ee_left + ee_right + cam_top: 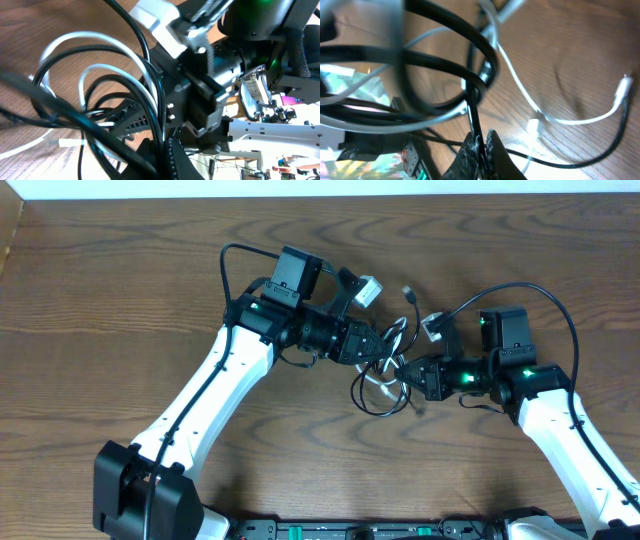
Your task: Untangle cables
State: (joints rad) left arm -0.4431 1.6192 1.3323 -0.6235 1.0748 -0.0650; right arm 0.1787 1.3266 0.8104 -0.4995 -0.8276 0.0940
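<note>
From above, two arms meet in the middle of the brown table (pixel 120 300). Between them lies one small tangle. It is made of two cables: one black cable (pixel 372 408) and one white cable (pixel 397 332). From up here the loops look tiny, and I cannot see who holds what.

The camera on the right wrist shows that part up close. The right gripper (pixel 481 142) has its two fingers pressed together on the black cable, which goes straight up from the tips into a big loop. The white cable crosses that loop and then runs away over the wood. A small white plug (pixel 534 125) hangs above the table partway along it. The view from above does not show this pinch at all.

The camera on the left wrist shows the tangle from the other side. Many black and white loops fill the picture, lifted off the wood. The left gripper (pixel 167 156) is at the bottom, with its jaws close together. Black strands run down into them, with white strands just beside. Right behind the loops is the dark body of the other arm, very near.

So I count two arms, two grippers and two cables.
</note>
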